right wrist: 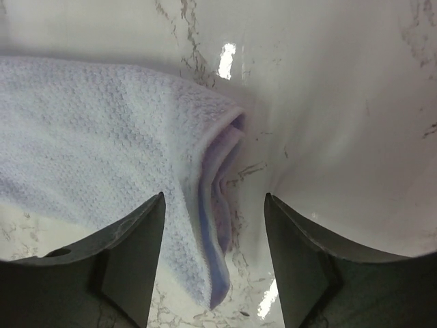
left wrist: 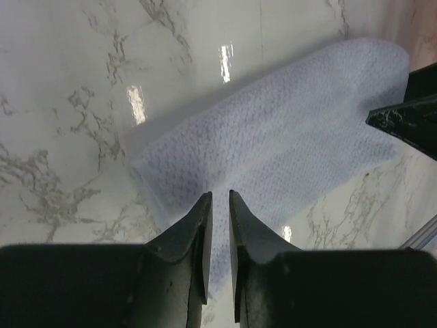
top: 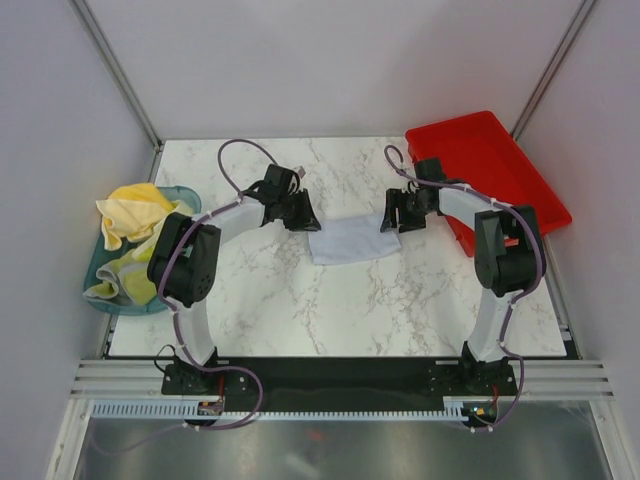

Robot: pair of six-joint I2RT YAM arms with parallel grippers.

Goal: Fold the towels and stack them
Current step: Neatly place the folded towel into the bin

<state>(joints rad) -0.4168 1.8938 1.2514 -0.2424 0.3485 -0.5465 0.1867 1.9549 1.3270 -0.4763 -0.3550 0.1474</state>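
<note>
Mostly flat: pale lilac waffle-weave towel (top: 348, 241), folded, layered edge curling.

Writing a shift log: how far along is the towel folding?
Done: the pale blue towel looks folded, layers showing at its edge. In hand: the left gripper is empty just above it, and the right gripper is open astride that edge. Remaining: yellow towels wait in the teal basket; no stack yet.
</note>
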